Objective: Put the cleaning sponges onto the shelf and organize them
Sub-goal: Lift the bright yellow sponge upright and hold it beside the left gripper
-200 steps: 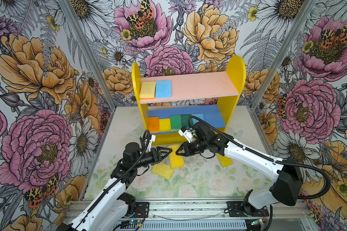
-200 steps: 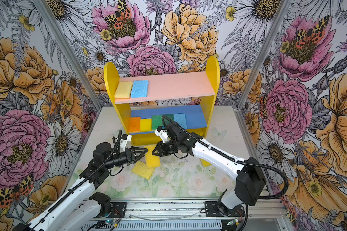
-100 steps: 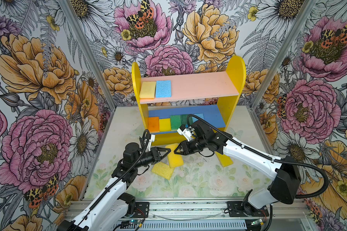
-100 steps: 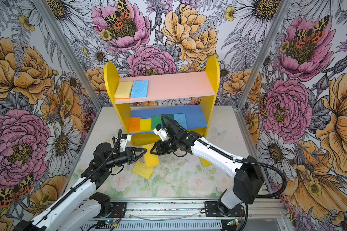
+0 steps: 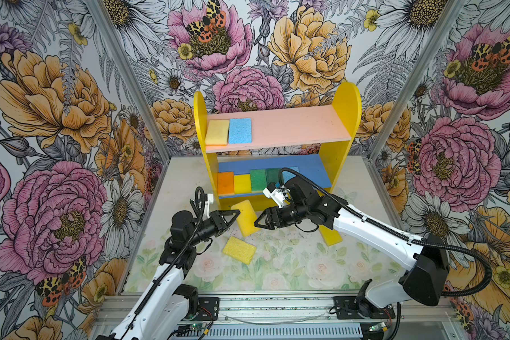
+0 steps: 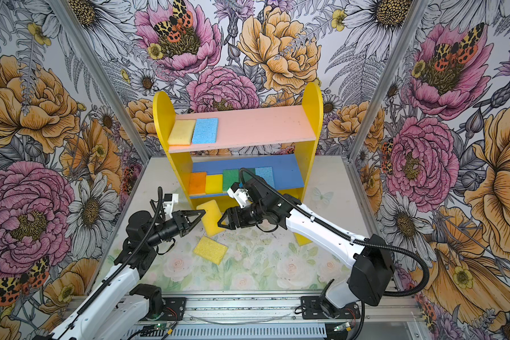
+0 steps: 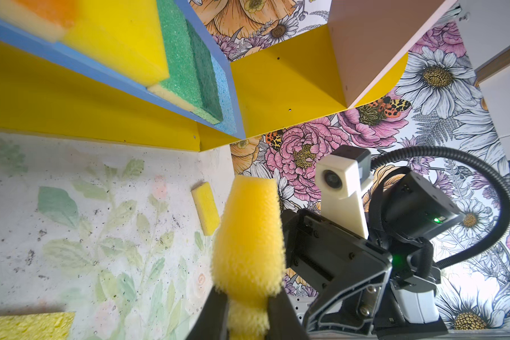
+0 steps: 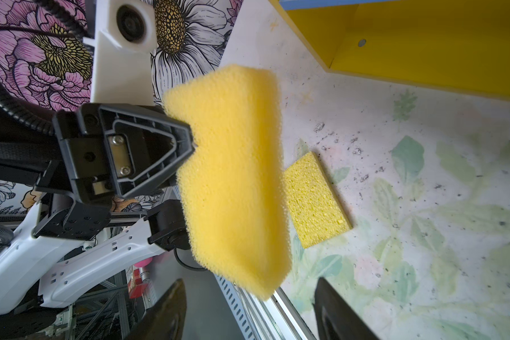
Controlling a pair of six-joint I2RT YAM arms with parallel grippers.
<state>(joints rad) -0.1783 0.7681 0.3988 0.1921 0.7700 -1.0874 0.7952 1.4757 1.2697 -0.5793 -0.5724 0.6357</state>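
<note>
Left wrist view: left gripper [image 7: 248, 297] clenched on thick yellow rectangular foam sponge [image 7: 248, 232]. Right wrist view: right gripper [image 8: 249, 282] released, jaws spread at the sponge's opposite edge.

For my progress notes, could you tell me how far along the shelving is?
Done: seven sponges shelved, two on the pink board, five on the blue board. In hand: a yellow sponge pinched in the left jaws; right jaws open. Left: two yellow sponges on the table.
</note>
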